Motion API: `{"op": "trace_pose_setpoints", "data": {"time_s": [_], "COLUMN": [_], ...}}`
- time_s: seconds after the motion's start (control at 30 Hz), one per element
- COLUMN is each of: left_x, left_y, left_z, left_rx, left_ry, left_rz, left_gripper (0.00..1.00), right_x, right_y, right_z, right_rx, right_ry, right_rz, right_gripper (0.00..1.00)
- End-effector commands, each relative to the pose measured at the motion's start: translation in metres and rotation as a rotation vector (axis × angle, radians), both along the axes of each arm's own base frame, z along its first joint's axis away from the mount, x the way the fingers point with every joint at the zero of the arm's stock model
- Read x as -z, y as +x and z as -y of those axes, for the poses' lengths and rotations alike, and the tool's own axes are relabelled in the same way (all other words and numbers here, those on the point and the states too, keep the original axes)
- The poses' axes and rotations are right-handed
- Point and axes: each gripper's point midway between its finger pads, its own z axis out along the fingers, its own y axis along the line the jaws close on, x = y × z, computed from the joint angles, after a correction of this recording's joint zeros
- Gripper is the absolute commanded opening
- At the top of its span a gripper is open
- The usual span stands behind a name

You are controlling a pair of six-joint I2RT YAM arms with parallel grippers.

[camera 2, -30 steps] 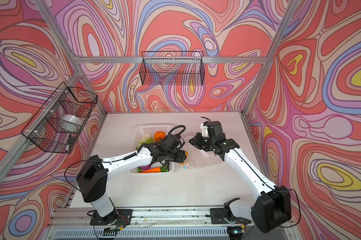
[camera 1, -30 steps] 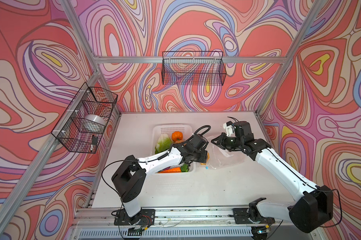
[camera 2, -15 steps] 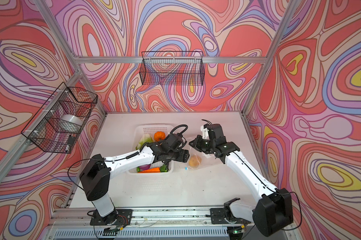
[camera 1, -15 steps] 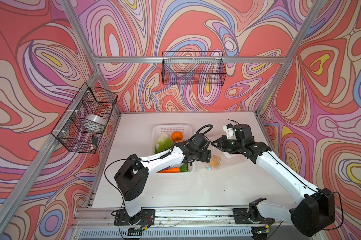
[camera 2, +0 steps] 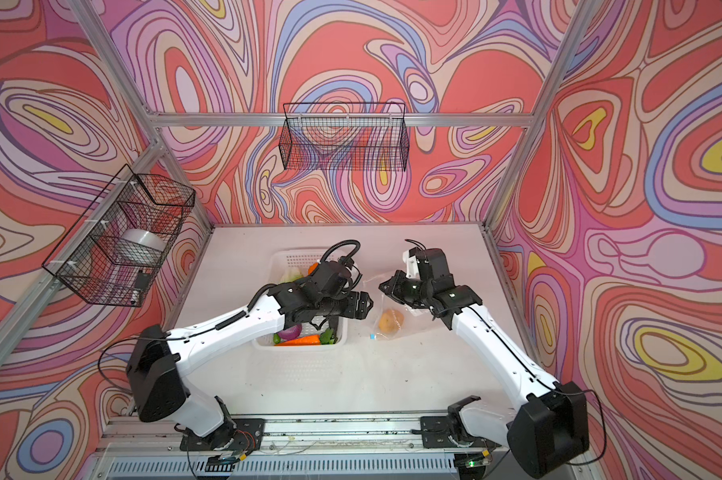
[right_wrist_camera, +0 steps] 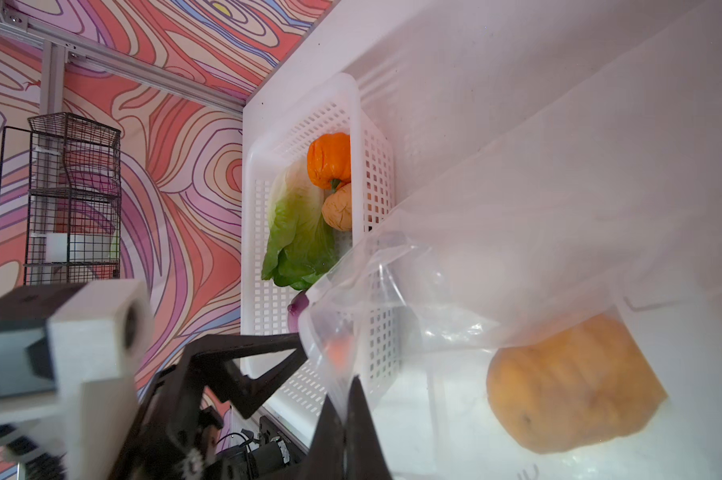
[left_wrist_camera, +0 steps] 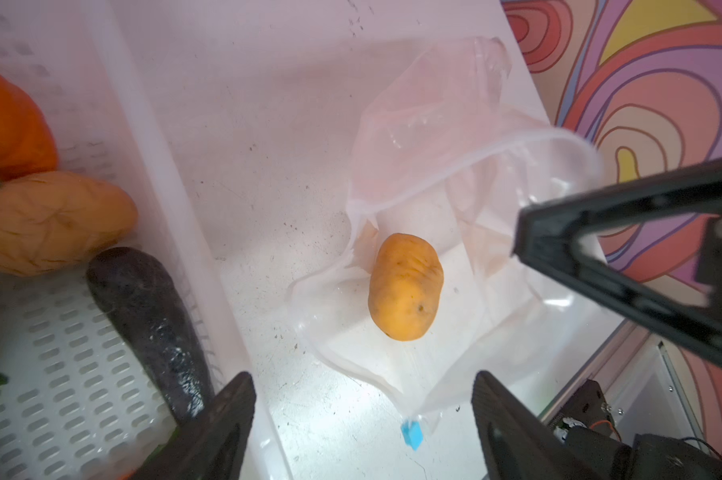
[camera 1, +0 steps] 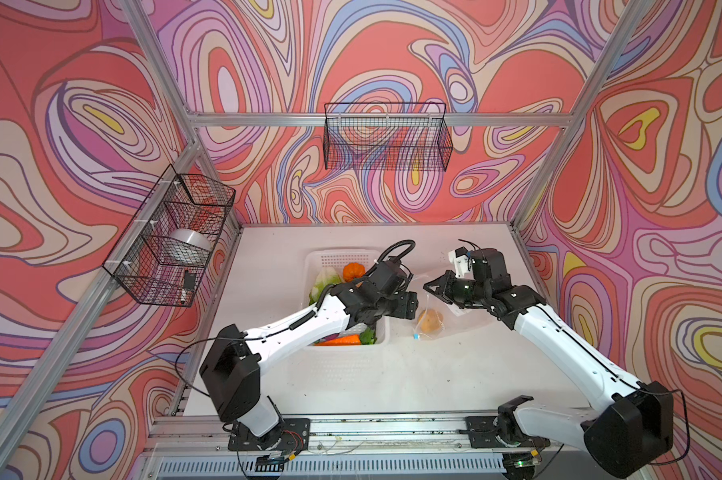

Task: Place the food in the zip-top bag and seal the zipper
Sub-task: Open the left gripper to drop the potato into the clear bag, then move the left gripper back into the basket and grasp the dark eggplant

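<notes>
A white basket point(camera 1: 338, 254) on the counter point(camera 1: 351, 382) holds the lettuce point(camera 1: 324, 280), pumpkin point(camera 1: 353, 270), carrot point(camera 1: 338, 340) and onion point(camera 2: 291, 332). Over its 3 o'clock rim hangs the left claw point(camera 1: 410, 305), jaws apart and empty. Just beside the basket at 3 o'clock lies the zip-top bag point(left_wrist_camera: 413, 124), with the potato point(camera 1: 430, 321) inside and the blue slider point(camera 1: 416, 336) at its 7 o'clock corner. The right claw point(camera 1: 429, 286), at 12 o'clock of the potato, is clamped on the bag's raised mouth edge.

A white perforated basket point(camera 1: 339, 258) stands on the pale table point(camera 1: 351, 374). A black wire rack point(camera 1: 386, 139) hangs on the back wall. A second wire rack point(camera 1: 172, 237), on the left wall, holds a whitish roll point(camera 1: 190, 246).
</notes>
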Motion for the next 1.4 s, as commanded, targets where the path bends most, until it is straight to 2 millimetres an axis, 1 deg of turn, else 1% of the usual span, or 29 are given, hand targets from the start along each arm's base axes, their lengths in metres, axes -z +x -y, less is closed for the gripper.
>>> {"op": "trace_pose_setpoints", "data": {"time_s": [0.0,0.07,0.13,0.23,0.33,0.47,0.6,0.73,0.87,0.93,1.07,1.2,1.37], "left_x": [-0.023,-0.035,-0.040,-0.033,-0.020,-0.004,0.013,0.029,0.049,0.062,0.083,0.103,0.125], "left_y": [-0.002,-0.001,0.004,0.015,0.022,0.029,0.036,0.041,0.044,0.043,0.042,0.046,0.052], "left_z": [-0.035,-0.053,-0.073,-0.093,-0.102,-0.102,-0.099,-0.096,-0.096,-0.094,-0.090,-0.085,-0.083], "left_rx": [-0.075,-0.110,-0.148,-0.189,-0.203,-0.212,-0.203,-0.190,-0.205,-0.211,-0.218,-0.220,-0.237], "left_ry": [0.038,0.039,0.018,-0.027,-0.015,0.022,0.054,0.112,0.134,0.142,0.159,0.182,0.245], "left_rz": [0.078,0.120,0.128,0.085,0.053,0.043,0.015,-0.011,-0.048,-0.080,-0.142,-0.193,-0.244], "left_gripper": [0.85,0.88,0.88,0.86,0.84,0.83,0.81,0.77,0.73,0.70,0.65,0.60,0.57], "right_x": [-0.031,-0.044,-0.057,-0.069,-0.076,-0.081,-0.071,-0.058,-0.045,-0.037,-0.028,-0.027,-0.025], "right_y": [0.007,0.010,0.013,0.017,0.020,0.026,0.035,0.040,0.043,0.044,0.044,0.045,0.046], "right_z": [-0.002,-0.005,-0.007,-0.010,-0.013,-0.016,-0.020,-0.022,-0.015,-0.009,0.003,0.006,0.007], "right_rx": [-0.004,-0.012,-0.017,-0.032,-0.046,-0.045,-0.040,-0.040,-0.005,0.017,0.063,0.070,0.066], "right_ry": [0.009,0.025,0.036,0.042,0.051,0.068,0.084,0.093,0.037,-0.003,-0.066,-0.084,-0.100], "right_rz": [0.094,0.118,0.140,0.166,0.188,0.225,0.226,0.212,0.187,0.178,0.175,0.181,0.181], "right_gripper": [0.00,0.00,0.00,0.00,0.00,0.00,0.00,0.00,0.00,0.00,0.00,0.00,0.00]}}
